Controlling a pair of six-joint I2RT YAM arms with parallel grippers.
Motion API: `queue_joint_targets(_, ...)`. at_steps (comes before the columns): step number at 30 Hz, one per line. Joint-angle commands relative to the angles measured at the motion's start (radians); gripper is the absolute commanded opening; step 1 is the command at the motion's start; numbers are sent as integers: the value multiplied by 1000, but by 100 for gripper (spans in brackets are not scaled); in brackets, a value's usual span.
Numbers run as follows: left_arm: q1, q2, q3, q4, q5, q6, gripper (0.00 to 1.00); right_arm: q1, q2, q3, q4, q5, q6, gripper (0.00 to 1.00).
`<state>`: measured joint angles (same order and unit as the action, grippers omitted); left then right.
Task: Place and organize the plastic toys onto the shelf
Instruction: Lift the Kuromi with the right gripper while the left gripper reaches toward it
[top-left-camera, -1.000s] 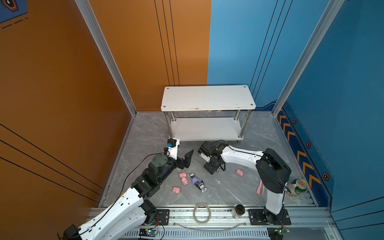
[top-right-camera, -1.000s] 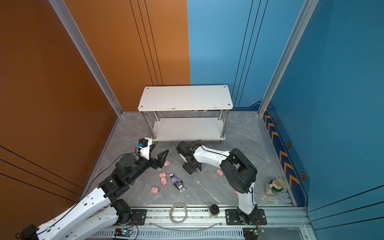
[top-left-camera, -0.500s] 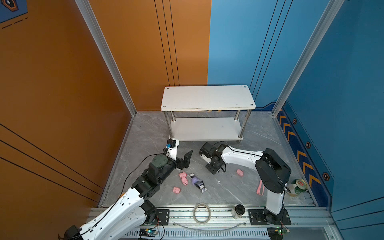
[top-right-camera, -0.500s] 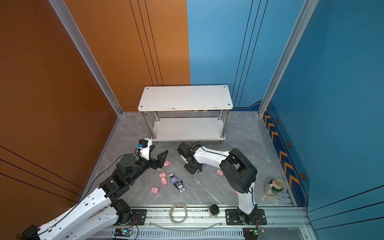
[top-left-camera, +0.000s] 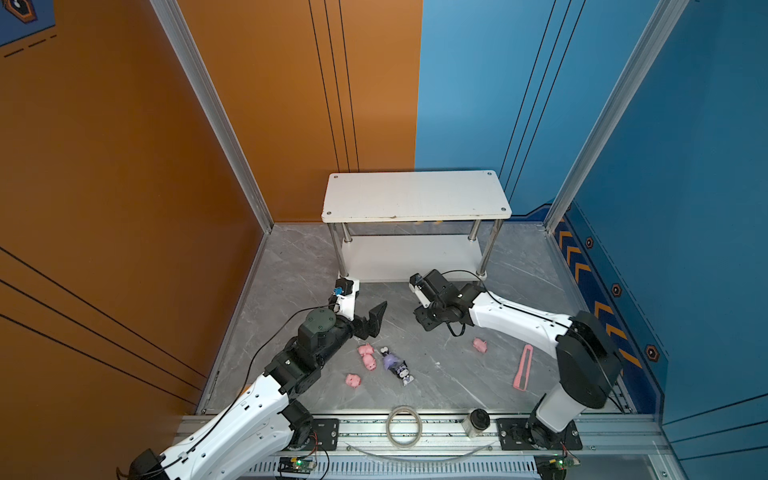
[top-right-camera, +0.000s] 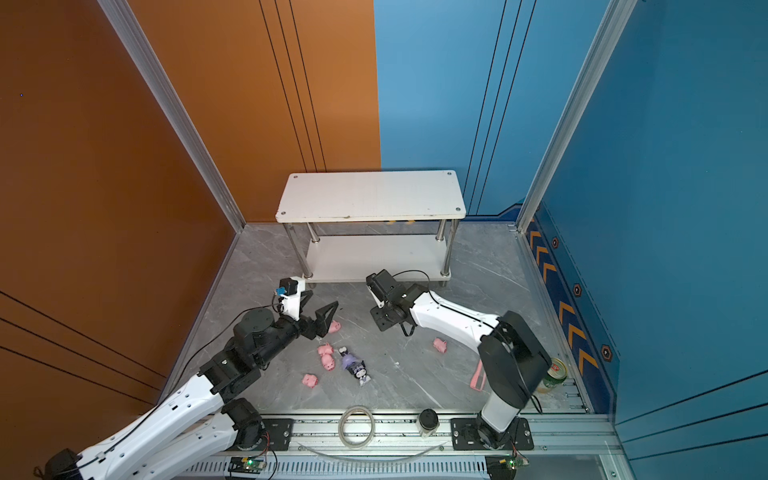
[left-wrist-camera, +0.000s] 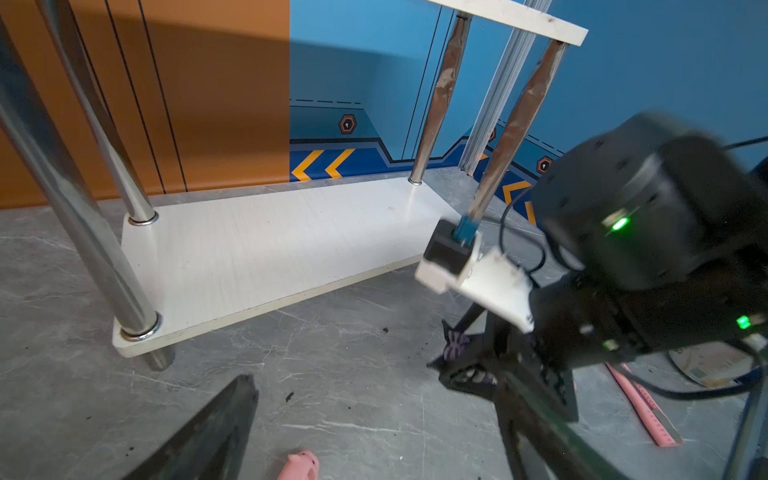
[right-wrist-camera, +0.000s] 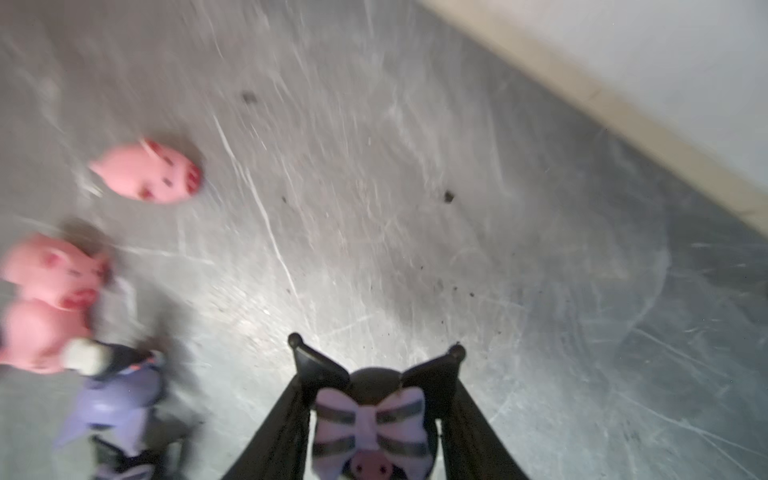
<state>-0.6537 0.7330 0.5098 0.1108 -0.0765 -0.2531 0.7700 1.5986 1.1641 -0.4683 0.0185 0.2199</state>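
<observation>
Edges: the shelf (top-left-camera: 415, 195) stands at the back wall (top-left-camera: 415, 104); its lower board's front edge runs just beyond both my grippers.
Room: open grey floor (top-left-camera: 399, 307) lies between my grippers and in front of the shelf.
Floor toys: three pigs (top-right-camera: 325, 349) and two figures (top-right-camera: 349, 361) cluster near my left gripper (top-right-camera: 318, 307); a lone pig (top-left-camera: 480, 345) lies apart, to their right.
Change: since a second ago my right jaws have drawn in and risen; my left gripper and the floor toys have scarcely shifted.
Left gripper: spread wide, holding nothing, with another pig (top-right-camera: 333, 327) just beside one finger.
Right gripper (right-wrist-camera: 376, 415): pinching a cartoon figure (right-wrist-camera: 370, 432) by its sides, low over the floor.
</observation>
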Motion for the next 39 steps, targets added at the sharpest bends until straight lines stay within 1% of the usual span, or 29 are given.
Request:
queue_joint_targets(1, 9, -8, -6, 43, 88, -14, 95, -36, -136, -59, 187, -59, 211, 14)
queue_joint_targets(4, 8, -3, -6, 73, 162, -27, 100, -78, -234, -140, 338, -137, 364, 12)
queue_joint_targets(6, 5, 14, 0, 102, 217, -42, 100, -116, -279, -178, 423, -207, 443, 12)
queue_joint_targets(8, -3, 43, 17, 118, 255, -47, 100, -130, -302, -191, 463, -254, 496, 12)
queue_joint_targets(11, -25, 100, 49, 138, 271, -42, 99, -142, -317, -197, 497, -312, 562, 12)
queue_joint_targets(14, -45, 161, 78, 182, 271, -41, 97, -151, -329, -219, 566, -357, 627, 12)
queue_joint_targets(19, -77, 273, 147, 235, 272, -25, 90, -154, -348, -242, 614, -371, 667, 12)
queue_joint_targets(26, -107, 425, 236, 307, 309, -26, 87, -158, -368, -264, 646, -390, 691, 12)
queue_joint_targets(27, -112, 443, 253, 310, 316, -26, 81, -160, -370, -266, 652, -391, 694, 12)
queue_joint_targets(33, -120, 496, 281, 339, 320, -23, 66, -164, -369, -272, 693, -424, 721, 12)
queue_joint_targets(37, -121, 508, 289, 367, 309, -19, 50, -164, -369, -273, 694, -437, 721, 12)
queue_joint_targets(39, -121, 517, 301, 367, 311, -12, 48, -164, -369, -272, 694, -442, 721, 12)
